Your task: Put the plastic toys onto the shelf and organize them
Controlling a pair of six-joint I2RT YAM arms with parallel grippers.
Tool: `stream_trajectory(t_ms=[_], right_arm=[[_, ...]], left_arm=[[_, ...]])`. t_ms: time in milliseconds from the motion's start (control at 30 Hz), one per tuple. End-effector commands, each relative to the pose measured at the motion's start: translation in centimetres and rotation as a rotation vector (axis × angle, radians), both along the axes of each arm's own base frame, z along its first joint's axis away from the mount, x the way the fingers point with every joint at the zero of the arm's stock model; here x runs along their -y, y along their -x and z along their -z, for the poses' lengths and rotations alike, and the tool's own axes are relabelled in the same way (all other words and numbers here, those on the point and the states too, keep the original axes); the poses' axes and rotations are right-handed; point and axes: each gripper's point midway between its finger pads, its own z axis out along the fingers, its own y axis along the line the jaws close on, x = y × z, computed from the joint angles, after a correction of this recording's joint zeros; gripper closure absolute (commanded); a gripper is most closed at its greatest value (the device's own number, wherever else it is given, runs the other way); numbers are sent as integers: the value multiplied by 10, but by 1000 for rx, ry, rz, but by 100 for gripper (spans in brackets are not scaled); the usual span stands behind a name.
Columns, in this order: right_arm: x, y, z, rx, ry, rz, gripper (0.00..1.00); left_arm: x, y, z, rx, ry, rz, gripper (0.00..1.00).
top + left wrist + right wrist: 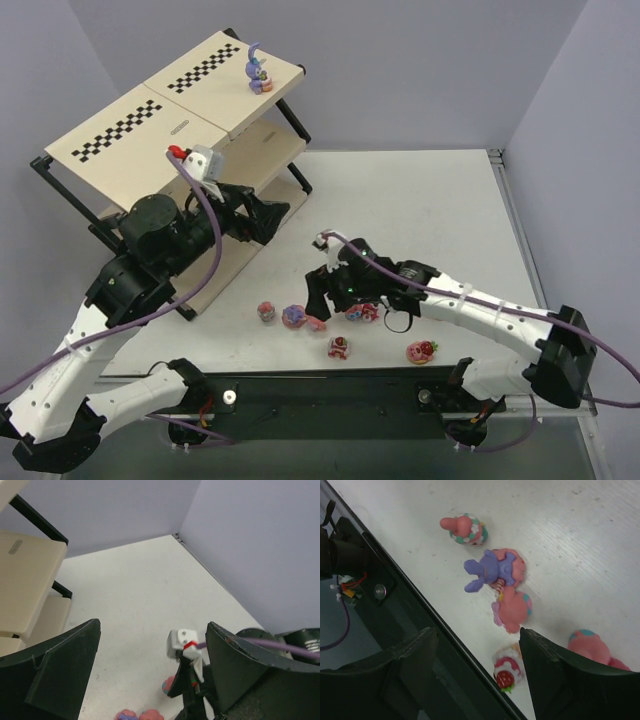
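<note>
The right pincer (476, 636) hangs with its jaws apart and empty over a cluster of plastic toys near the table's front edge. The left pincer (152, 625), also spread wide and holding nothing, is beside the shelf (150, 120). Just ahead of the right jaws a purple bunny (487, 570) on its pink donut base, seemingly lying over, touches a pink figure (514, 611), and a strawberry-topped figure (506, 674) lies just beside them. They look light, hard and glossy, so probably slippery; pinching across the round base seems safer than the thin ears. Another bunny (259, 70) already stands on the shelf's top board. The white table (430, 200) is smooth, with plain lavender walls (420, 70) close behind.
</note>
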Motion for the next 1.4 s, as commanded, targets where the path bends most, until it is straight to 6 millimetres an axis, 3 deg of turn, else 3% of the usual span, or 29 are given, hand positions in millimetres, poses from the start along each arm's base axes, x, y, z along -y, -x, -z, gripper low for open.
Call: stream_trajectory(t_ms=[0,33,67,167,433,567,667,700,767,800,900,1067,1100,1133,1200,1300,1367], right_arm=[[-46,-1,2,110,-47,-118,34],[-54,5,4,119,-42,-138,35],[-58,5,18,109,-2,-142,35],[-71,-2,34,148,44,-128,40],[-82,-15,64,185,117,-101,47],[-85,-22,71,198,134,-82,55],[-88,-24,76,191,139,-76,72],[-90,-25,74,194,135,-74,83],[-90,-25,72,195,133,-69,90],[-92,-26,68,202,126,-66,100],[-90,-33,62,218,131,-41,100],[-90,-49,29,269,116,3,100],[-85,-52,26,269,128,19,100],[-82,-63,8,283,92,51,100],[-66,-67,2,255,100,72,100],[-41,-75,-42,259,20,122,100],[-25,-79,-60,246,-15,125,100]], left_arm=[[-23,-1,-24,25,54,-109,4],[-25,-1,-26,24,55,-118,4],[-27,1,-28,25,56,-120,4],[-30,2,-32,29,57,-129,4],[-37,6,-37,41,52,-141,4],[-39,5,-37,39,29,-152,4],[-41,5,-38,45,15,-155,4],[-40,4,-39,47,9,-155,4],[-40,3,-39,48,2,-154,4],[-40,3,-39,51,-4,-154,4],[-39,0,-38,50,-15,-154,4],[-33,-3,-37,54,-30,-140,4],[-33,-3,-37,58,-33,-138,4],[-32,-4,-37,60,-35,-134,4],[-27,-5,-36,59,-44,-113,4],[-19,-4,-34,56,-56,-75,4],[-12,-4,-33,55,-65,-37,4]])
